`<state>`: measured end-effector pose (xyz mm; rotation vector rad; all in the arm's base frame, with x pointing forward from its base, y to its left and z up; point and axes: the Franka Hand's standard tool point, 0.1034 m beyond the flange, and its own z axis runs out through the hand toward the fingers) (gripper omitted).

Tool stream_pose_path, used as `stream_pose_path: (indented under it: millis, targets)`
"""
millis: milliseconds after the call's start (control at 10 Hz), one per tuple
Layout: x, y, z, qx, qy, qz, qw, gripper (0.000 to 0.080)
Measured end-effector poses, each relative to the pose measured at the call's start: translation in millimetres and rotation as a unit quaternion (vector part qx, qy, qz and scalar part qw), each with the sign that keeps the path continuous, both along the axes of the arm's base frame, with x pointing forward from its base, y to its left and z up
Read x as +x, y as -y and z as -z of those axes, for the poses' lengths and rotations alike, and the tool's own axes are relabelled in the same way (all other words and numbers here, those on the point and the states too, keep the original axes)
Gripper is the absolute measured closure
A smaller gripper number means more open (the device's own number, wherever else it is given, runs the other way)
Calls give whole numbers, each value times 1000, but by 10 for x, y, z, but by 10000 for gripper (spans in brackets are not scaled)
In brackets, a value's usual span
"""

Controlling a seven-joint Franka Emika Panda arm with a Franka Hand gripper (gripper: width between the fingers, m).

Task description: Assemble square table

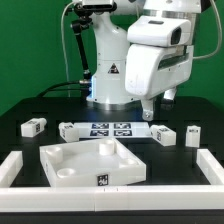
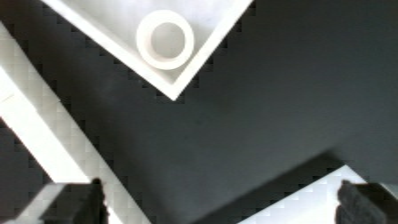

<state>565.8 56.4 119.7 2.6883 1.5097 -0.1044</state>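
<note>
The square table's white tabletop lies flat near the front of the black table, with a tag on its front edge. Several short white tagged legs lie loose behind it: one at the exterior view's far left, one beside the marker board, and two on the right. My gripper hangs open above the table, to the right of the tabletop and in front of the right-hand legs, holding nothing. The wrist view shows a tabletop corner with a round socket. Its dark fingertips stand far apart around the gripper.
The marker board lies in front of the robot base. Low white border bars run along the left, front and right. In the wrist view a white strip and a white patch cross the dark table.
</note>
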Motion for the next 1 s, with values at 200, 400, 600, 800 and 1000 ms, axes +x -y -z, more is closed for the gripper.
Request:
stream_pose_path:
  millis: [200, 400, 600, 800, 1000]
  targets:
    - [-2, 0, 3, 0, 0, 0, 1000, 150]
    - [-15, 15, 8, 1, -2, -16, 1000, 150]
    - [-466, 272, 72, 5, -9, -114, 993, 150]
    - [-845, 701, 273, 16, -37, -230, 972, 150]
    - [-1002, 1051, 449, 35, -58, -345, 936, 150]
